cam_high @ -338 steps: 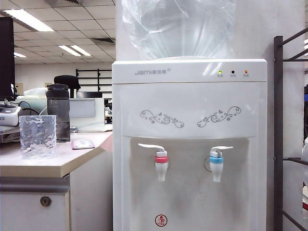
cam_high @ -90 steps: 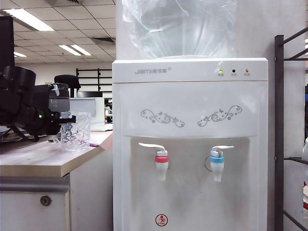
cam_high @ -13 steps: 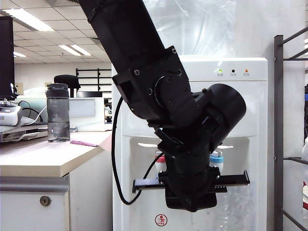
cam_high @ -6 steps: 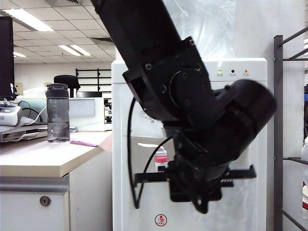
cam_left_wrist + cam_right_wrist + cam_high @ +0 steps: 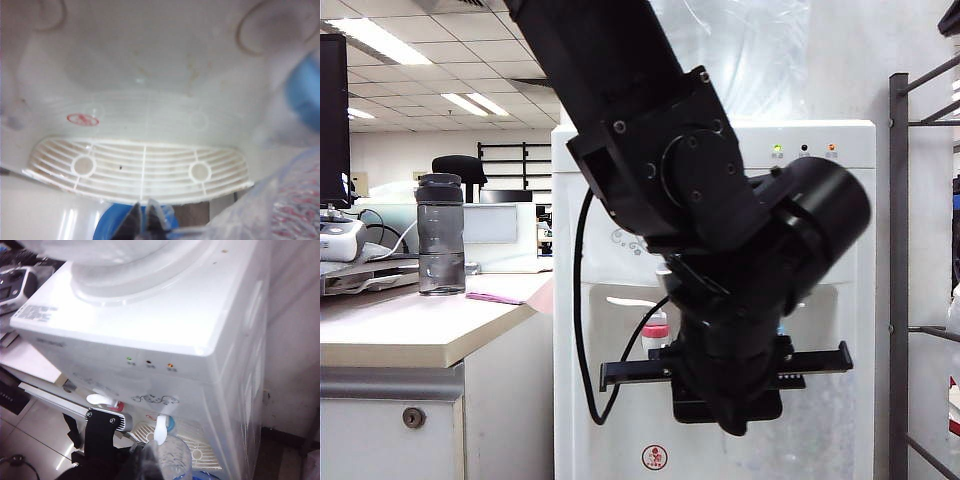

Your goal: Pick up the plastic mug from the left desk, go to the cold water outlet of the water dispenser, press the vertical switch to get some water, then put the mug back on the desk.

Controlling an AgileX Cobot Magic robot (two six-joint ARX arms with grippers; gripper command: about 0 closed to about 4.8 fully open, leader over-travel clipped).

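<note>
The clear rippled plastic mug hangs just under the cold water outlet, whose blue collar and white vertical switch show in the right wrist view. My left gripper is shut on the mug at its edge, above the drip grille. In the exterior view the left arm covers the front of the water dispenser and hides that tap. My right gripper hovers high above the dispenser, its blurred fingertips together.
The left desk carries a smoky-grey bottle and a pink card. The red-collared tap is left of the arm. A dark metal rack stands at the right. A large water jug tops the dispenser.
The mug has left the desk and now hangs at the dispenser. Over the last second the left arm barely moved, still covering the blue collar. A dark arm part entered the top right corner.
</note>
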